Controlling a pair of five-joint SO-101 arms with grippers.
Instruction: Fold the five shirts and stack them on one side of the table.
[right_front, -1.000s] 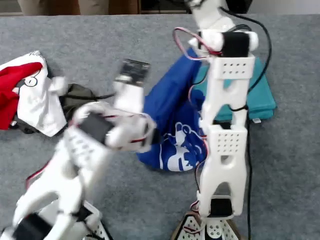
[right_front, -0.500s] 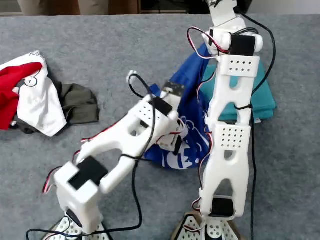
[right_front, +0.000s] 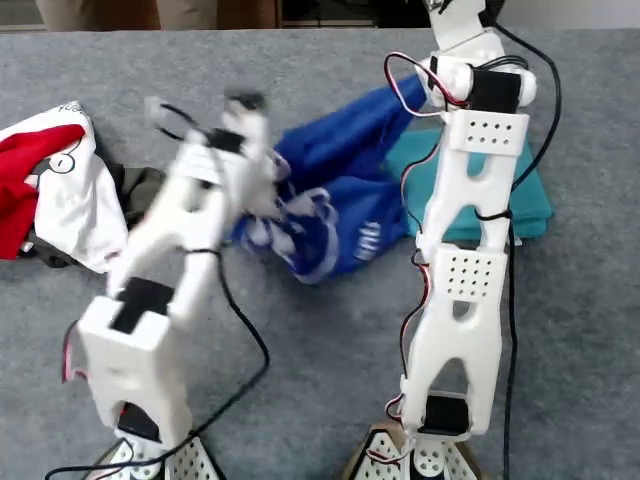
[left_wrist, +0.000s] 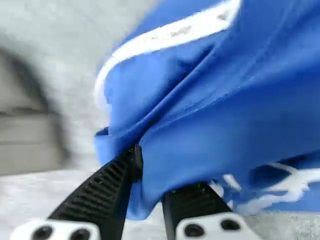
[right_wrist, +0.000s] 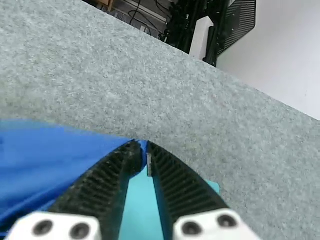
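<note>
I am gripping the blue shirt (right_front: 340, 190) with both pincers. My left pincer (left_wrist: 159, 172) is clamping a thick fold of it. The two black fingers are biting into the cloth from either side, with blue bunching up between them and a white-trimmed edge curving just beyond. From above, this pincer is sitting left of the table's middle, at the left end of the shirt.

My right pincer (right_wrist: 141, 147) is holding its fingers almost together, pinching a thin blue edge at their tips. It is over on the right, near the far side of the table (right_front: 300, 400). Blue cloth is running off from those tips, and teal is showing beneath the fingers.

The blue shirt is stretching between my two grips, from the far right across to the left. It is crumpling in the middle, with its white print twisting in the folds. Its right part is meeting the teal shirt (right_front: 525, 195), which is lying folded flat on the right of the table, partly under my right arm.

At the left edge a white shirt (right_front: 75, 215) and a red shirt (right_front: 25, 175) are lying in a loose heap, touching each other. A dark shirt (right_front: 140, 185) is poking out beside them, just left of my left arm.
</note>
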